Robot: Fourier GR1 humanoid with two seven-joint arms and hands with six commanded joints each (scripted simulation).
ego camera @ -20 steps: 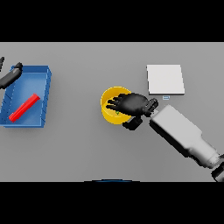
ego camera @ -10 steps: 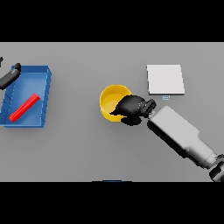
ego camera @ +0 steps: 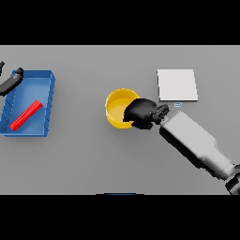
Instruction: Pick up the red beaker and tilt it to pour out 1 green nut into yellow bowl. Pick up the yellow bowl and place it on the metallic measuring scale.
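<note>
Head view: we look down on a grey surface (ego camera: 93, 159) with the work spread across it, tray at left, bowl in the middle, scale at right.
Right robot hand (ego camera: 143, 112): we see its dark fingers curled over the near-right rim of the yellow bowl (ego camera: 117, 105), which we read as a grip on that rim.
Yellow bowl: it sits at mid-surface; we cannot make out a green nut inside it.
Measuring scale (ego camera: 177, 85): a pale square plate, lying just beyond and to the right of the gripped bowl, apart from it.
Key relation: from the right robot hand the scale lies up and to the right, a short way off, so we judge the coming carry to be a lift and a brief sweep that way; this arm is by far the nearer one.
Left robot hand (ego camera: 10, 82): it shows at the far left edge, over the rim of the blue tray (ego camera: 47, 101); we cannot tell its state.
Red beaker (ego camera: 26, 115): it lies flat in the tray, long axis running diagonally from near-left to far-right.
Stage, as we judge it: bowl grasped, placing not yet done.
</note>
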